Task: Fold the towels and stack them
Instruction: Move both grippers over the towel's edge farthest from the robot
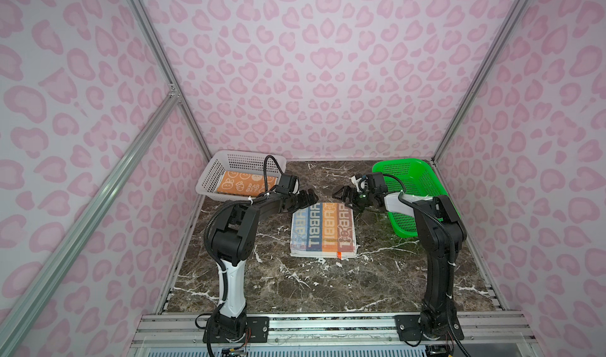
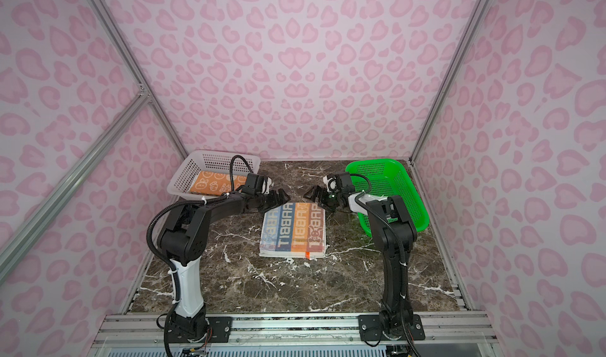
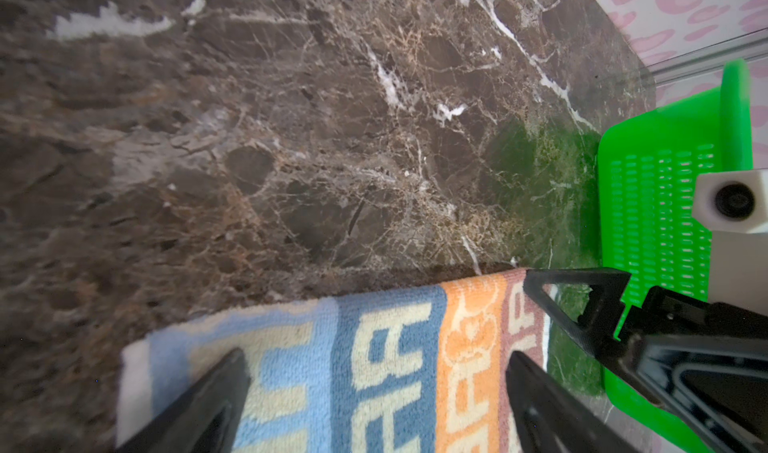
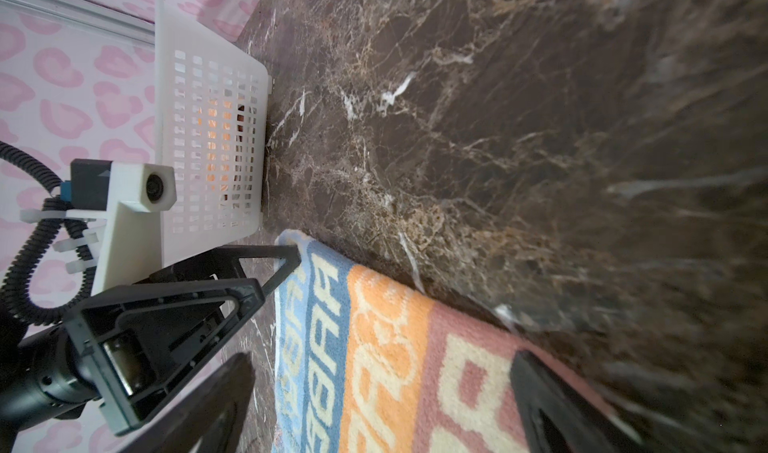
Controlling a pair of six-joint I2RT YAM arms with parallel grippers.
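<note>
Marble table (image 1: 328, 286) holds the striped towel (image 1: 323, 229) flat at its middle, seemingly folded already, layers showing along its near edge. The left gripper (image 1: 311, 197) and right gripper (image 1: 339, 194) hang at its two far corners, jaws wide apart and gripping nothing, probably so each can pinch a corner for another fold or a lift. An orange towel (image 1: 244, 184) lies folded in the white basket (image 1: 213, 175) at far left, likely the stack's place; the green basket (image 1: 410, 172) stands far right.
</note>
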